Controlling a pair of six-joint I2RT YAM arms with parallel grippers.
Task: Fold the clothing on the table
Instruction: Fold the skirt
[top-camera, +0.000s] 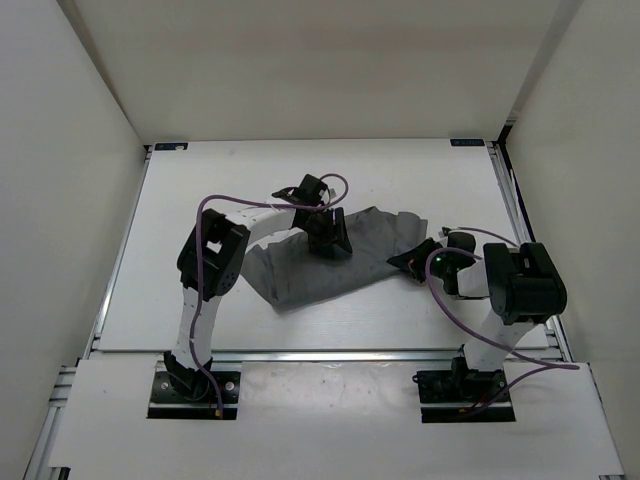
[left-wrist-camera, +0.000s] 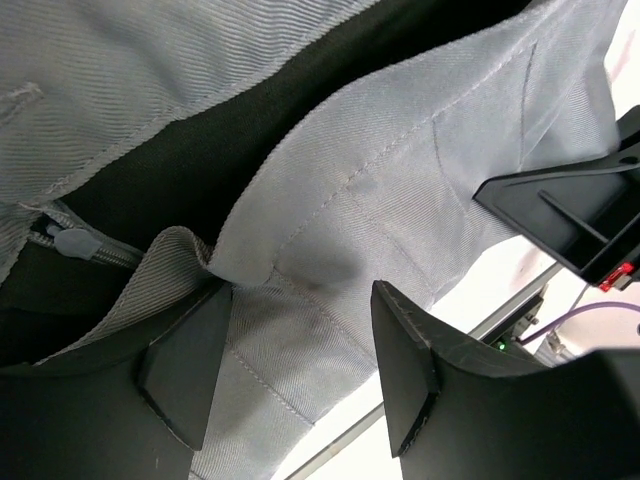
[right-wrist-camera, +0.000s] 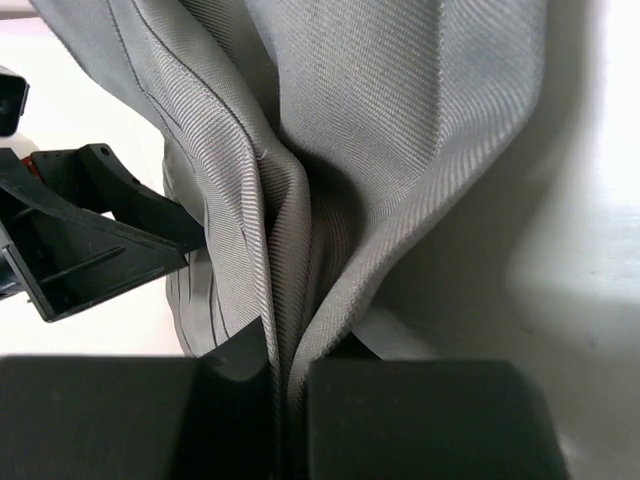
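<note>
The grey clothing (top-camera: 300, 272) lies crumpled across the middle of the white table (top-camera: 200, 190). My left gripper (top-camera: 328, 236) hovers over its middle. In the left wrist view the left gripper (left-wrist-camera: 300, 350) is open, its fingers (left-wrist-camera: 185, 365) straddling a stitched hem of the clothing (left-wrist-camera: 380, 200) near a zipper (left-wrist-camera: 75, 243). My right gripper (top-camera: 412, 262) is at the garment's right end. In the right wrist view the right gripper (right-wrist-camera: 287, 375) is shut on a bunched fold of the clothing (right-wrist-camera: 400, 120).
White walls enclose the table on three sides. A metal rail (top-camera: 512, 205) runs along the right edge and another rail (top-camera: 330, 355) along the front by the arm bases. Purple cables (top-camera: 240, 203) loop over both arms.
</note>
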